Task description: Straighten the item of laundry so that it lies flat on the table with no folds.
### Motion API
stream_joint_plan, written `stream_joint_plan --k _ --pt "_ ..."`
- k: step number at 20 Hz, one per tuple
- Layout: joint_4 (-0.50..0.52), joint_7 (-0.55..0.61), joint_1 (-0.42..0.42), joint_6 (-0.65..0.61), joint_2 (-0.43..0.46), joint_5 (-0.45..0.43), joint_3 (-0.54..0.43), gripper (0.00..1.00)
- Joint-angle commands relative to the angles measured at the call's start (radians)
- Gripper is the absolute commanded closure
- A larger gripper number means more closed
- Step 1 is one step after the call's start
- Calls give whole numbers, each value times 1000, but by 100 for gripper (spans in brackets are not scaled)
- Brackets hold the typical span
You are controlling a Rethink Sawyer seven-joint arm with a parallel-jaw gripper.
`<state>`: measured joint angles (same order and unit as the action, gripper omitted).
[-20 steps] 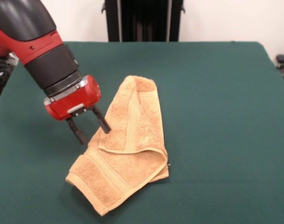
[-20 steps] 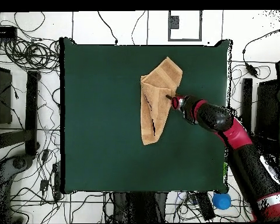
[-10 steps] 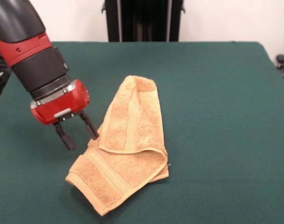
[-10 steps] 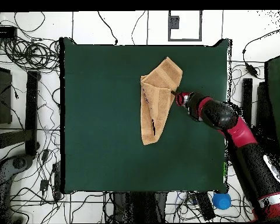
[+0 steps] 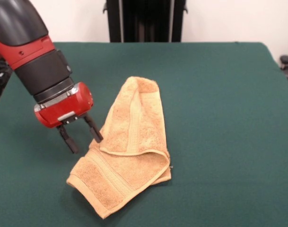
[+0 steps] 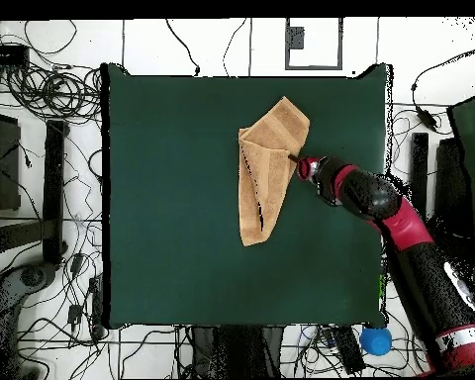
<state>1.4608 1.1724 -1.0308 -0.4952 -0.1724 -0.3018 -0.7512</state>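
No text, label, brand, number or sign can be read in either view. The towel (image 5: 126,146) shows only its woven band stripes, with no lettering on them. The red housing of the gripper (image 5: 82,139) carries a small pale patch, too small to tell whether anything is printed there. The green desk (image 5: 219,118) bears no markings.
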Motion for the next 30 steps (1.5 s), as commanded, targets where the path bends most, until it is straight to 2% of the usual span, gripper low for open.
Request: stream_joint_plan --k 1,12,19,30 --pt "-6 2 68 30 69 -29 -36 0" --pt "-4 16 73 39 68 -34 -36 0" --pt "19 75 105 19 -11 -21 -10 0" --pt "37 82 106 41 -23 -16 -3 0"
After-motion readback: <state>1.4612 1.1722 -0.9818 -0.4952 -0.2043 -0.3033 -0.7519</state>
